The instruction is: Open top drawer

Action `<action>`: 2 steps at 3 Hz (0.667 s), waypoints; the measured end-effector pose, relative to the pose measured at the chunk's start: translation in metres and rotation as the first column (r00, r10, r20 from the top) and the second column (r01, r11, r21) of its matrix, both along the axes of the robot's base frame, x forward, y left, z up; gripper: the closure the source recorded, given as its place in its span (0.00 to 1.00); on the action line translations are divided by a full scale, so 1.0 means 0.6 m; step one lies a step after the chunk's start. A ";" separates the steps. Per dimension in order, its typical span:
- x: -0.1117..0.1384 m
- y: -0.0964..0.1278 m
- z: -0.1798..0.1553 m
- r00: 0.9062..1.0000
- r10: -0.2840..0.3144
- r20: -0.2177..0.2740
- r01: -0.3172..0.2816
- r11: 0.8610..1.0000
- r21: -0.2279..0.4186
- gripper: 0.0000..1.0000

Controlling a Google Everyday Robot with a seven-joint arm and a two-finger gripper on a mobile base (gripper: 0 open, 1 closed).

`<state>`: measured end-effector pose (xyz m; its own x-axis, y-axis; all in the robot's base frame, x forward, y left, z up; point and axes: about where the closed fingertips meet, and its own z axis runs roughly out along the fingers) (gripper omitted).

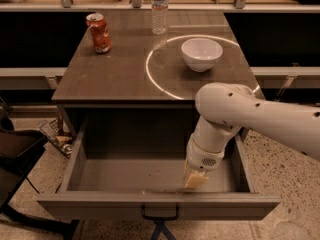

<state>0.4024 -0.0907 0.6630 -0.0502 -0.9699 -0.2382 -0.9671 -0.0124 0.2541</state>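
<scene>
The top drawer (pixel 100 206) is pulled far out from under the tabletop, showing its plain grey inside. Its flat front carries a small black pull (pixel 160 214) at the centre. My gripper (pixel 195 180) points down inside the drawer, right of centre, close behind the front panel and near the drawer floor. The white arm (pixel 240 114) reaches in from the right, over the drawer's right side. The other drawers are out of view.
On the tabletop (pixel 115 69) stand a red soda can (pixel 99 32) at back left, a clear water bottle (pixel 159 7) at back centre and a white bowl (pixel 201 53) at right. A dark chair (pixel 15 159) stands at left; clutter (pixel 57 139) lies on the floor.
</scene>
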 end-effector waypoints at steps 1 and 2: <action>-0.001 0.000 -0.001 1.000 0.001 -0.001 -0.001 1.000 -0.001 0.63; -0.002 0.000 -0.001 1.000 0.003 -0.002 -0.003 1.000 -0.002 0.39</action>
